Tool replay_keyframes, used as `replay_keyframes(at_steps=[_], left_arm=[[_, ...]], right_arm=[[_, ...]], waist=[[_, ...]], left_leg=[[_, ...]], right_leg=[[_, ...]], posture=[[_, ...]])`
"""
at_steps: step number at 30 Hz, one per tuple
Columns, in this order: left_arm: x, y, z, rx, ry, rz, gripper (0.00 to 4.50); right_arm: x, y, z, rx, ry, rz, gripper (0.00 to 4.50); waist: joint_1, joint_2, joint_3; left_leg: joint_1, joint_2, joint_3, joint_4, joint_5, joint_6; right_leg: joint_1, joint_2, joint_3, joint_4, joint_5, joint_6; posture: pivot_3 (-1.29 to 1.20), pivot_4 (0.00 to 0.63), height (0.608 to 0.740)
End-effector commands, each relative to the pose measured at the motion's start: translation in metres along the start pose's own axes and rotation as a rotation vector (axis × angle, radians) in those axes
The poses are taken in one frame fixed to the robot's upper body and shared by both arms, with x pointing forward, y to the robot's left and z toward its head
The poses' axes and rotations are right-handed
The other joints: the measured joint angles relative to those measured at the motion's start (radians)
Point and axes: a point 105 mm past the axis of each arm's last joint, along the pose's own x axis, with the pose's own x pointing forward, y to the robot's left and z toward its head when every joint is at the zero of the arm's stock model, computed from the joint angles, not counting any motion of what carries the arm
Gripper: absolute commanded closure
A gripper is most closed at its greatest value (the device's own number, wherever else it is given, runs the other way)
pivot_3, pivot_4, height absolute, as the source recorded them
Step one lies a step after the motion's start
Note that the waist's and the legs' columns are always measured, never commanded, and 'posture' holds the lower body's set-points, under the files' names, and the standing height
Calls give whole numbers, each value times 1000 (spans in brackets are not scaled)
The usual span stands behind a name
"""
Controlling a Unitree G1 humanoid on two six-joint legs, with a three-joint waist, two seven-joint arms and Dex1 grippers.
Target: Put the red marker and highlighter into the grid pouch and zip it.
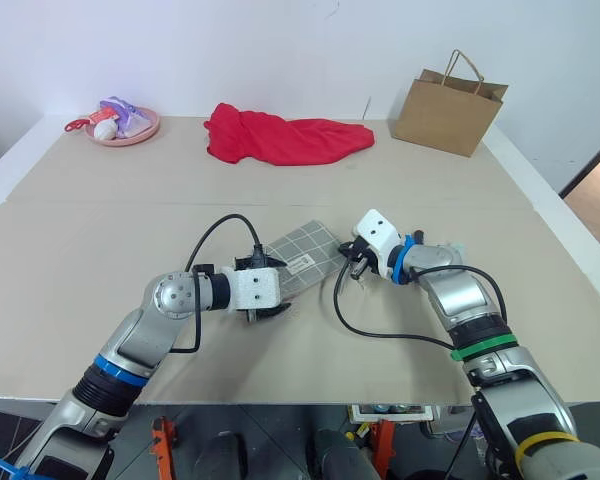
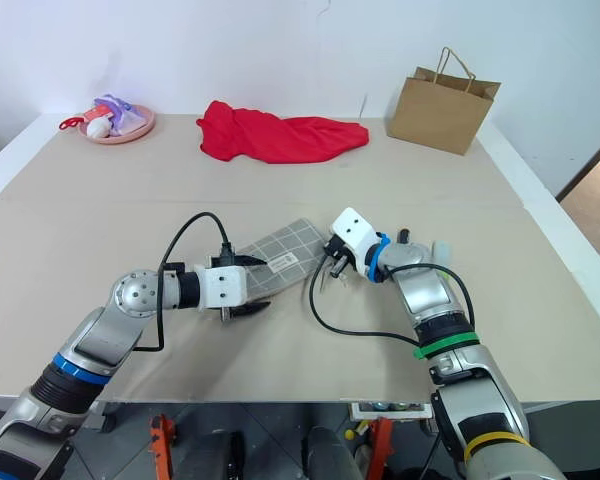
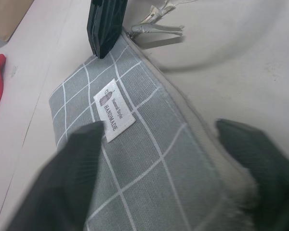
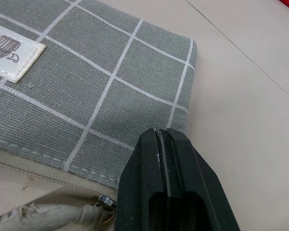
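Black right gripper (image 4: 166,192) jaws pinched, woven grey grid pouch (image 4: 86,86), stitched white label (image 3: 114,109)

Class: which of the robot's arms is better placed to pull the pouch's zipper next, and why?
Probably the right. Its gripper, jaws shut, sits at the grid pouch's corner beside the zipper pull; the left gripper, jaws apart, straddles the other end.
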Motion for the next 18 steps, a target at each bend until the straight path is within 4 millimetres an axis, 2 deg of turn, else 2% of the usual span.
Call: replay_keyframes(at_steps=[1, 2, 4, 6, 11, 13, 15, 16, 17, 18], left_arm=[[-4, 11, 15, 43, -28, 22, 2691], [-4, 11, 16, 44, -28, 21, 2885], [-5, 11, 17, 47, -27, 18, 3789], [-5, 11, 18, 52, -26, 15, 4468], [-6, 12, 21, 34, -35, 23, 4468], [-6, 14, 21, -20, -52, 42, 4500], [-8, 16, 20, -101, -79, 59, 4500], [-8, 18, 20, -131, -89, 69, 4500], [-9, 19, 19, -165, -98, 78, 4500], [-10, 19, 19, -192, -105, 84, 4500]], right_arm=[[-3, -2, -11, 4, 38, -4, 4500], [-3, -2, -11, 4, 39, -3, 4500], [-3, -2, -11, 5, 41, -2, 4500], [-3, -1, -12, 5, 43, 1, 4500], [-2, 2, -14, 17, 44, 11, 4500], [-2, 7, -13, 50, 34, 40, 3990], [-7, 12, -3, 135, -14, 98, 3493], [-9, 11, 2, 164, -39, 105, 2792], [-12, 10, 11, 193, -77, 118, 2606], [-16, 8, 21, 216, -122, 123, 2141]], waist=[[0, 0, 0], [0, 0, 0], [0, 0, 0], [0, 0, 0], [0, 0, 0], [0, 0, 0], [0, 0, 0], [0, 0, 0], [0, 0, 0], [1, 0, 0]], left_leg=[[0, 0, 0, 0, 0, 0], [0, 0, 0, 0, 0, 0], [0, 0, 0, 0, 0, 0], [0, 0, 0, 0, 0, 0], [0, 0, 0, 0, 0, 0], [0, 0, 0, 0, 0, 0], [0, 0, 0, 0, 0, 0], [0, 0, 0, 0, 0, 0], [0, 0, 0, 0, 0, 0], [0, 0, 0, 0, 0, 0]], right_leg=[[0, 0, 0, 0, 0, 0], [0, 0, 0, 0, 0, 0], [0, 0, 0, 0, -2, 3], [0, 0, 0, 0, -3, 4], [0, 0, 0, 0, -3, 4], [0, 0, 0, 0, -3, 4], [0, 0, 0, 0, -3, 4], [0, 0, 0, 0, -3, 4], [0, 0, 0, 0, -3, 4], [0, 0, 0, 0, -3, 4]], posture=[[0, 150, 740], [0, 150, 740], [0, 150, 740], [0, 150, 740], [0, 150, 740], [0, 150, 740], [0, 150, 740], [0, 150, 740], [0, 150, 740], [0, 150, 740]])
